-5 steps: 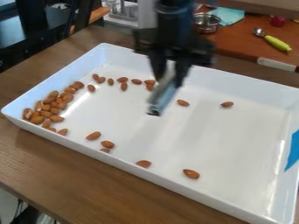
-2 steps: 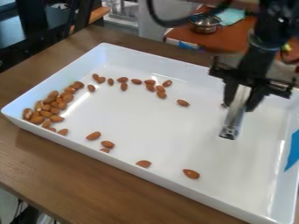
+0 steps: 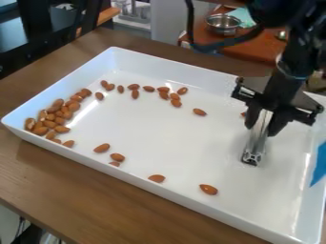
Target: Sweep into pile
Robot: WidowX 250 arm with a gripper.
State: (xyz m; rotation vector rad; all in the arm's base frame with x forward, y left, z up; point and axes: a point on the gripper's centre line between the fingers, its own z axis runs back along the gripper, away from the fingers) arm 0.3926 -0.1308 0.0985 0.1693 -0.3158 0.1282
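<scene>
The tool hangs over the right part of the white tray, closed on a slim metal bar that slants down from between its fingers, with its lower end at or just above the tray floor (I can't tell whether it touches). The almonds lie inside the tray, the densest cluster of them packed along the left wall and into the near left corner. From the far end of that cluster, a loose string of almonds runs along the far side, some touching and some apart, thickening into a small group around the middle. One almond sits by itself between that group and the tool, and a sliver of another peeks out just beside the tool's left edge in the view. Along the near wall there are more strays: three near one another towards the left, then one close to the wall and one farther right. The tray rests on a brown wooden surface, with a blue patch at its right wall. Behind it, a metal bowl stands on an orange-brown top, near a pale green cloth.
</scene>
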